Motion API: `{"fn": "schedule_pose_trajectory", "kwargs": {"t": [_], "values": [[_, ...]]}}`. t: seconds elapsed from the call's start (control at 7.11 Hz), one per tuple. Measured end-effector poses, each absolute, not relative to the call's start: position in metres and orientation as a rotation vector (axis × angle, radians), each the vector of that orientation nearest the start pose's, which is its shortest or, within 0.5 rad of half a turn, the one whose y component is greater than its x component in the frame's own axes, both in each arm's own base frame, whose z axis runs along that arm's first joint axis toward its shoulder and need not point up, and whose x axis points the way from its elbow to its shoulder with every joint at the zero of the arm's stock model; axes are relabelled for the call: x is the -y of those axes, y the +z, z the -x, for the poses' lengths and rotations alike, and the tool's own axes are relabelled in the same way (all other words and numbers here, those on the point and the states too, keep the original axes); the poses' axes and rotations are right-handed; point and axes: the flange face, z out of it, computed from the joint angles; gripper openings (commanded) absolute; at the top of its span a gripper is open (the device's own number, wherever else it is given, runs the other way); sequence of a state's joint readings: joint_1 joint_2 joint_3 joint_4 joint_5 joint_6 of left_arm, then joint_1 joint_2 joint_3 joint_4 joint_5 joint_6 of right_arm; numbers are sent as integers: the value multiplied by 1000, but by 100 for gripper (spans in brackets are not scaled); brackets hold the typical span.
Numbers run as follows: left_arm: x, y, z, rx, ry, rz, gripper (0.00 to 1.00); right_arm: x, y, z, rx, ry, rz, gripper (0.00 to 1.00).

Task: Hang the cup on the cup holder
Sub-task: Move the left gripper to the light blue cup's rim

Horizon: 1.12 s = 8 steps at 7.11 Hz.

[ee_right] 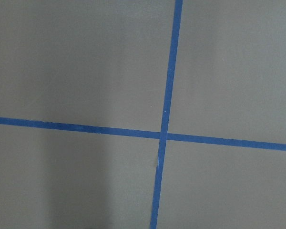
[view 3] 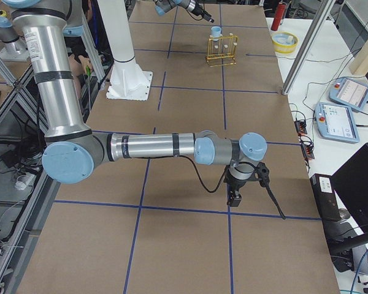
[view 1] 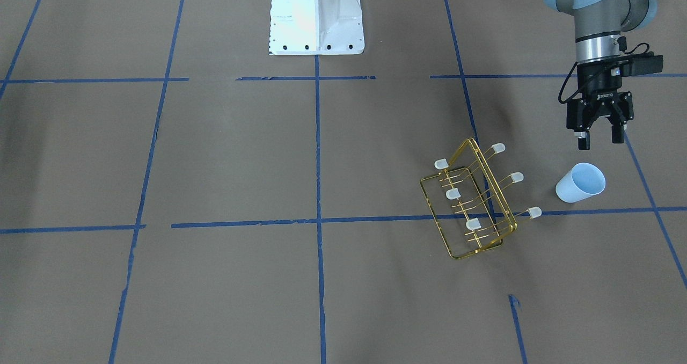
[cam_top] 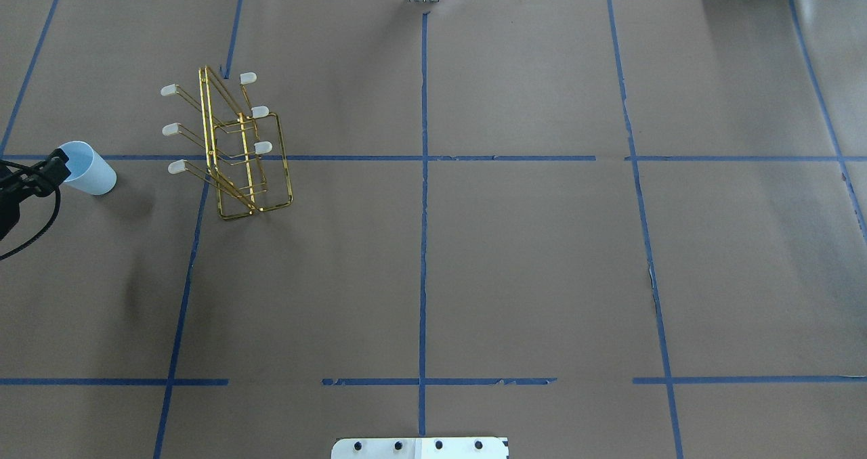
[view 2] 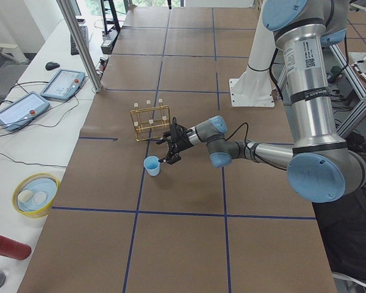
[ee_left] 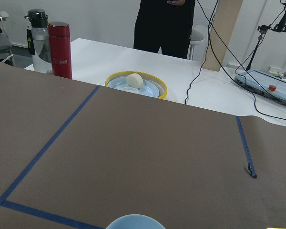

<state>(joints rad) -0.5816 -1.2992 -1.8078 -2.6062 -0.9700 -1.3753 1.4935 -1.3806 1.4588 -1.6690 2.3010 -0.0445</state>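
Brown paper crossed with blue tape lines covers the worktop point(view 1: 214, 165). Just beside the cup holder point(view 1: 471, 200), clear of its prongs, the cup point(view 1: 580, 182) stands mouth up, unhung. Beyond the cup hovers the left end effector point(view 1: 600, 140), marked ROBOTIQ, fingers apart. Well away from the cup holder is the right end effector point(view 3: 234, 197); I cannot tell its spread.

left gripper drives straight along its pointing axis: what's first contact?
Most likely the cup. The open left gripper points toward it, and the cup's rim sits low and centred in the left wrist view. Depth is unclear, so it may just clear the rim.
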Motion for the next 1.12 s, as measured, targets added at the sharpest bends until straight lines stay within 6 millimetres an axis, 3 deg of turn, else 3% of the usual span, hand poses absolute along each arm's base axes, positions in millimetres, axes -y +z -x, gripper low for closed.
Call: {"fn": "schedule_pose_trajectory", "kwargs": {"t": [0.56, 1.12], "values": [[376, 575, -256, -618, -574, -881, 100, 573, 625, -23, 730, -108, 31, 100], [382, 581, -275, -612, -551, -879, 100, 573, 625, -23, 730, -108, 31, 100]]}}
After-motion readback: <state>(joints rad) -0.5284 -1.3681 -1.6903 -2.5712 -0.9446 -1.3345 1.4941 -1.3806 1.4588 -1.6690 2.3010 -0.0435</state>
